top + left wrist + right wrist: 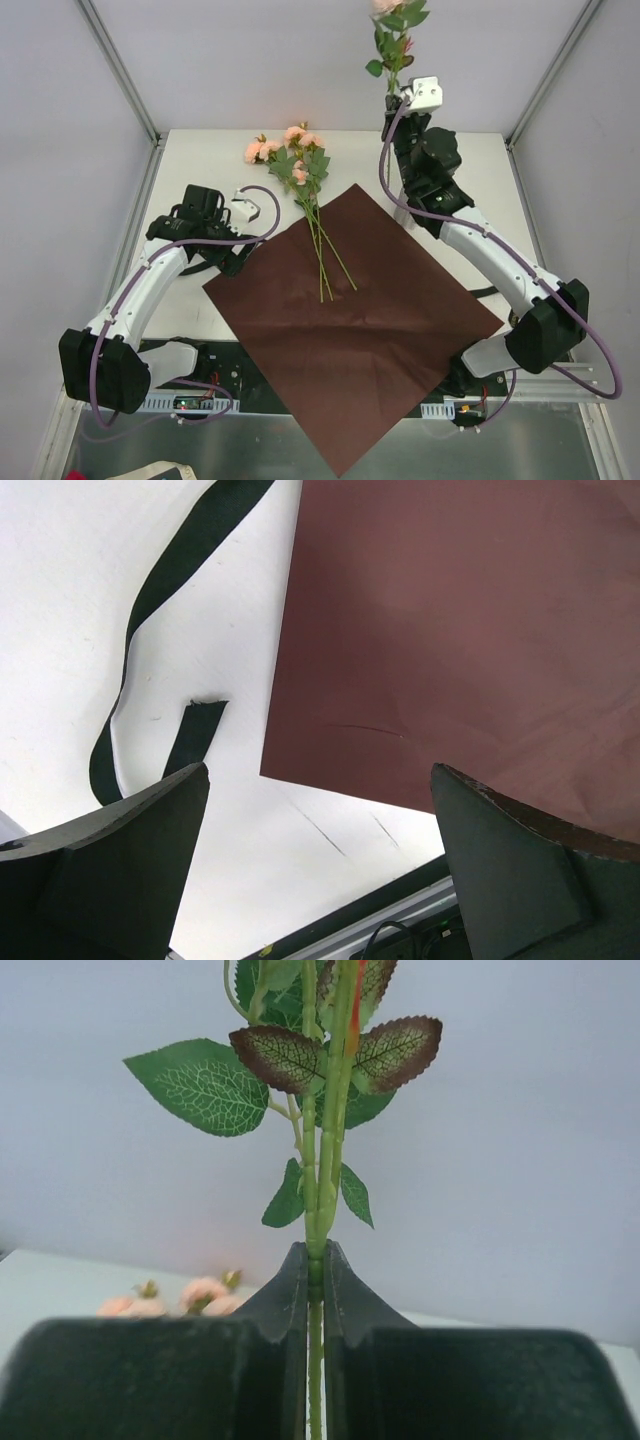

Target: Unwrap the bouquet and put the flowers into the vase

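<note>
White table [210, 160] is bearing dark red paper [360, 330], spread flat; left gripper [315, 780] is hovering wide open over its edge, near black ribbon [150, 590]. Flowers [305, 175] are lying across its far corner (blooms on bare table); right gripper [315, 1260] is clamping one stem [318, 1160] upright.

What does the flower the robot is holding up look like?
The flower has a thin green plastic-looking stem, toothed green leaves, two brownish-red, and a pink-peach bloom on top. It stands upright over the far side of the table, pinched partway up its stem by the shut right gripper; nothing else touches it.
</note>
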